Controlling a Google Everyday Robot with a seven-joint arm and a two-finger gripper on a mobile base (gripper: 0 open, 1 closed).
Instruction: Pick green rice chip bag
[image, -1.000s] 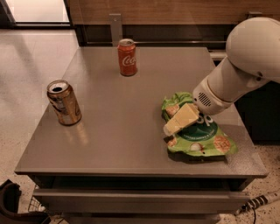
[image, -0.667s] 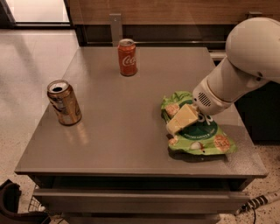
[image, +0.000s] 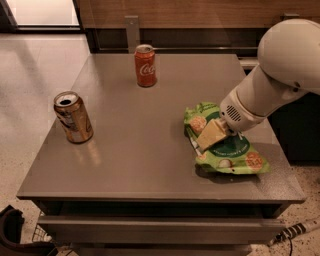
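The green rice chip bag (image: 235, 152) lies flat on the right side of the grey table (image: 140, 130), a crinkly light-green bag with a dark green oval and round cracker pictures. My gripper (image: 211, 135) comes in from the right on the white arm (image: 280, 75) and is down on the bag's left part, touching it. The arm hides part of the bag's far edge.
A red cola can (image: 145, 65) stands upright at the back middle of the table. An opened brown-gold can (image: 73, 117) stands near the left edge. A wooden wall and a dark ledge run behind the table. Pale floor lies to the left.
The gripper's fingers have closed on the bag. The gripper stays down on the bag's left part, and the bag and both cans stay where they were.
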